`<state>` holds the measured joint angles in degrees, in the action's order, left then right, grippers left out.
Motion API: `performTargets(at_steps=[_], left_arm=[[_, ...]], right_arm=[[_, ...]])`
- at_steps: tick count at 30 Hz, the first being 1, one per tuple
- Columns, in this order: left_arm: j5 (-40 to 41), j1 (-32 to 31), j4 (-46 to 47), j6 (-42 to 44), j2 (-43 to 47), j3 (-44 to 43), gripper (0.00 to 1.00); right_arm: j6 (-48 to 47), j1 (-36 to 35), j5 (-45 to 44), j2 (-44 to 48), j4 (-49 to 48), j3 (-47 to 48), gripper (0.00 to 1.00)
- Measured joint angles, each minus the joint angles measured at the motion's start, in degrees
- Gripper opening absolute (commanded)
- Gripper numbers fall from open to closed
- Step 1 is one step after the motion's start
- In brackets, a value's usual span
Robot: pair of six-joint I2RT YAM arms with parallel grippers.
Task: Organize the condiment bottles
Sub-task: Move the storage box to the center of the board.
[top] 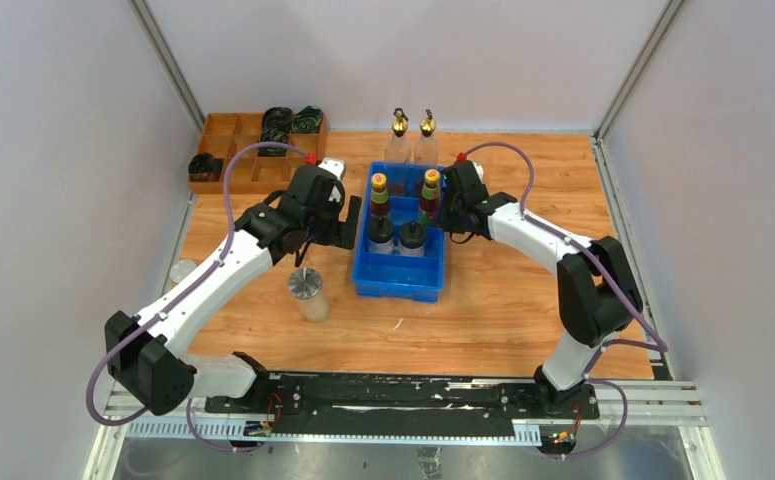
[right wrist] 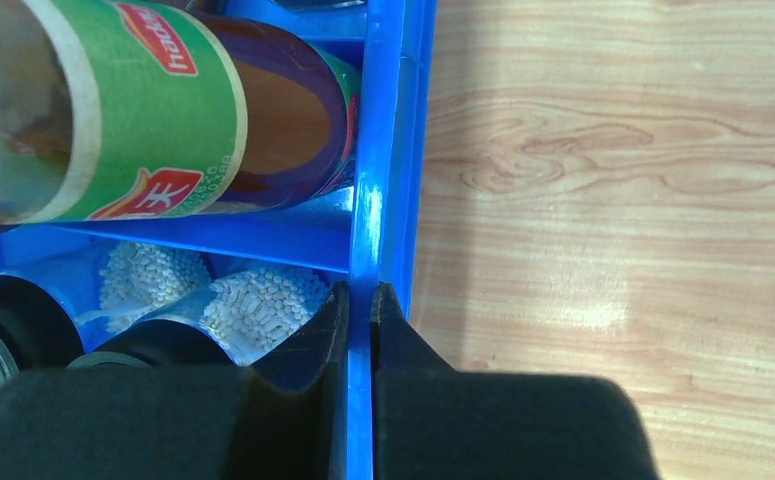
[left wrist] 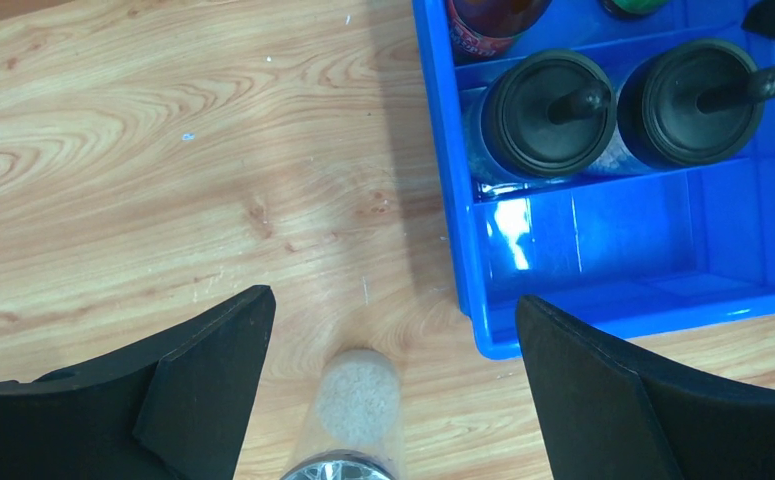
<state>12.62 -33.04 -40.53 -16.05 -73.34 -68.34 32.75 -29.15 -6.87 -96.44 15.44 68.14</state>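
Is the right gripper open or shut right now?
Shut. The right gripper is clamped on the right wall of the blue bin, one finger inside and one outside.

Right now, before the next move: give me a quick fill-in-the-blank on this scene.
1. The right gripper is shut on the blue bin, on its ____ wall.
2. The left gripper, near a silver-lidded shaker, is ____.
3. ____ black-capped jars stand inside the bin.
Missing: right; open; two.
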Motion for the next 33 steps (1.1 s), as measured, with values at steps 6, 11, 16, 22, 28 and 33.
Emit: performTargets(at_steps=[6, 11, 16, 22, 28, 33], left_arm=[[-0.46, 0.31, 1.03, 0.33, -0.39, 0.13, 0.96], [-0.79, 0.63, 1.84, 0.7, -1.18, 0.13, 0.96], [-1.07, 0.83, 2.69, 0.9, -2.86, 0.13, 0.96], [-1.46, 0.83, 3.28, 0.94, -4.35, 0.13, 0.96], [-1.46, 0.87, 3.91, 1.42, -4.37, 0.13, 0.97], [-1.16, 0.98, 4.26, 2.45, -2.05, -0.04, 0.96]], right_arm=[[-2.47, 2.36, 2.51, -3.26, -0.22, 3.58, 0.0], [-5.73, 5.03, 5.49, -6.16, -0.63, 6.91, 0.0], [-8.17, 6.97, 7.78, -7.72, -1.33, 8.57, 0.0], [-9.7, 7.74, 9.07, -7.98, -1.64, 8.83, 0.46], [-11.43, 8.37, 5.97, -5.05, -2.12, 5.09, 0.58], [-13.27, 8.59, 1.66, 7.48, 2.71, -0.83, 0.64]])
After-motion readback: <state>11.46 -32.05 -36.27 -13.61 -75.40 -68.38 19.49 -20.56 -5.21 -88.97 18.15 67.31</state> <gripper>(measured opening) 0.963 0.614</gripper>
